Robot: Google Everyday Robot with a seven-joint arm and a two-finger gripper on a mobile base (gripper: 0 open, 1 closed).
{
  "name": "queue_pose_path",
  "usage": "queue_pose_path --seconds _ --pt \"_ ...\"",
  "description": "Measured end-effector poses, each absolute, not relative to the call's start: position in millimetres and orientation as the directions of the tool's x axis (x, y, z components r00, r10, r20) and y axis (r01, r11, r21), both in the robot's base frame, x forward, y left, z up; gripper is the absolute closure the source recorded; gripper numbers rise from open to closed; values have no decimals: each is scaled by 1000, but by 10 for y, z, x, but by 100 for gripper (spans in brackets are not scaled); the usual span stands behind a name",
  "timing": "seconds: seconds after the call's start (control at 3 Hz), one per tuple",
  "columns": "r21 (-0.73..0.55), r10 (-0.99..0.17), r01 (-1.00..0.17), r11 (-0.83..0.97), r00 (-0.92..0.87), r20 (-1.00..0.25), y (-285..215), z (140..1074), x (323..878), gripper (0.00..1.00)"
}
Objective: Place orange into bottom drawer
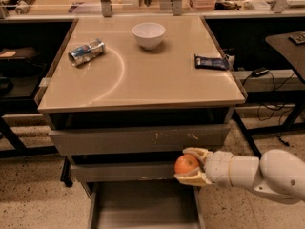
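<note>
The orange (186,164) is a round bright fruit held between the two cream fingers (196,152) of my gripper (189,165). The gripper is shut on it and reaches in from the right on a white arm (259,171). It hangs in front of the middle drawer front (124,171), just above the right side of the bottom drawer (143,209). The bottom drawer is pulled out, a shallow grey tray with a bare flat floor.
On the tabletop (143,75) stand a white bowl (148,34), a crushed can (86,51) lying at the left and a dark snack packet (212,61) at the right edge. The scratched upper drawer front (138,139) is closed. A dark desk (286,46) stands at the right.
</note>
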State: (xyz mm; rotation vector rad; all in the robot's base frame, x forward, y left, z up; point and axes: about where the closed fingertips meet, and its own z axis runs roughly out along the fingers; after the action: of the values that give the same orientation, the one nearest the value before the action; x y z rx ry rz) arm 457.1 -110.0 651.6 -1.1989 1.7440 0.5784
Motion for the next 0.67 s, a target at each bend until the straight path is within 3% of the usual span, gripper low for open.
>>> queue_pose_path --seconds 0.67 --pt "-84 -469 -904 420 -137 -873 -1078 6340 4497 100"
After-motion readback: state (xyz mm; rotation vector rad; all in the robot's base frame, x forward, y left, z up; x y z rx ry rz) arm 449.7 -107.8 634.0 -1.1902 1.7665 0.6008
